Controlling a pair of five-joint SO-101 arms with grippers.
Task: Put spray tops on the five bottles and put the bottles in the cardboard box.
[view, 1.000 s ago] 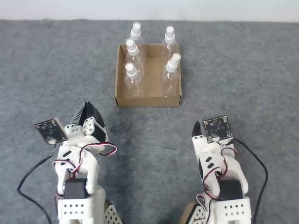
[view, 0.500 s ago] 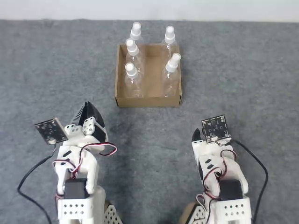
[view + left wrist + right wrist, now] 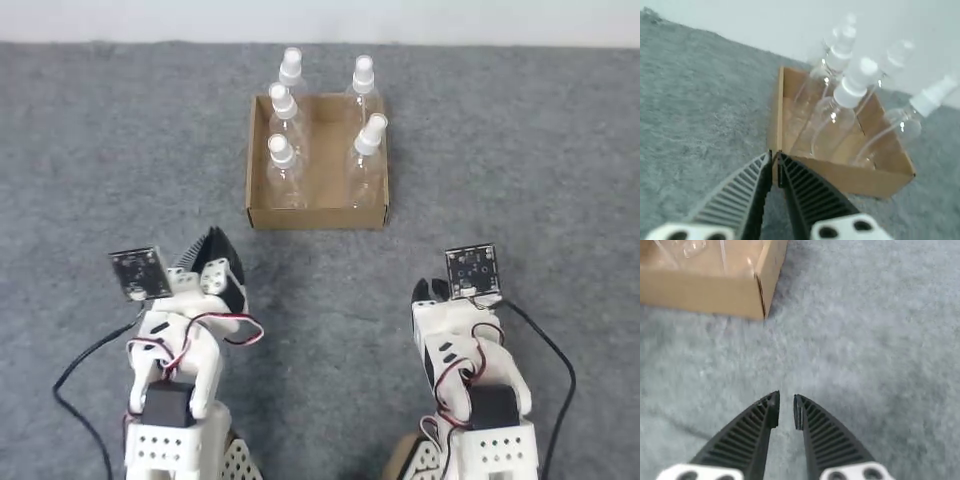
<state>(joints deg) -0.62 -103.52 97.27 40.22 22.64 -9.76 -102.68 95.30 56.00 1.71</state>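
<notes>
Currently | five bottles [image 3: 283, 170] are seen upright, spray tops fitted, in the cardboard box [image 3: 318, 218] toward the table's [image 3: 120, 130] far edge | judged light, slippery, thin-walled; best pinched at the neck | left gripper [image 3: 774, 159] pressed together, right gripper [image 3: 786, 402] slightly parted, both empty

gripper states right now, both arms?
Left gripper: shut, holding nothing.
Right gripper: slightly open, narrow gap at the tips, holding nothing.

In the left wrist view the bottles [image 3: 832, 125] are blurred and overlap, so the farthest ones' spray tops [image 3: 842, 32] cannot be told apart. In the right wrist view the cardboard box [image 3: 705, 292] is cut off by the picture's edge.
</notes>
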